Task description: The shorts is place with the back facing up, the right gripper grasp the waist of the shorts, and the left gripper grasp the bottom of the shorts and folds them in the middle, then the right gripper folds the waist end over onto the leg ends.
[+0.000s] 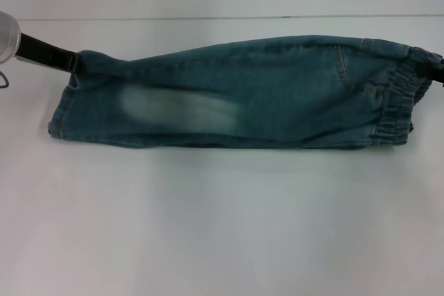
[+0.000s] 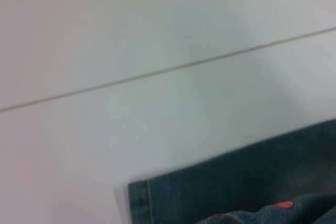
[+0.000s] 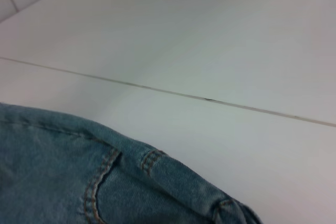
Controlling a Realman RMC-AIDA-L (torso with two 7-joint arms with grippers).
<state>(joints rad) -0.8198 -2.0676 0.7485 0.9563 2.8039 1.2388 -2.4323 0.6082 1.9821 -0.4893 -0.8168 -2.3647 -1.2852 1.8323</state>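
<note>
Denim shorts (image 1: 236,95) lie folded lengthwise; my left gripper (image 1: 73,62) pinches hems, right gripper (image 1: 438,73) waist; final fold remains.

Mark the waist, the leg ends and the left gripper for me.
the waist (image 1: 395,98), head view, on the puckered elastic band at the robot's right.
the leg ends (image 1: 64,112), head view, on the hemmed edge at the robot's left.
the left gripper (image 1: 73,62), head view, at its tip on the hem's far corner.
</note>
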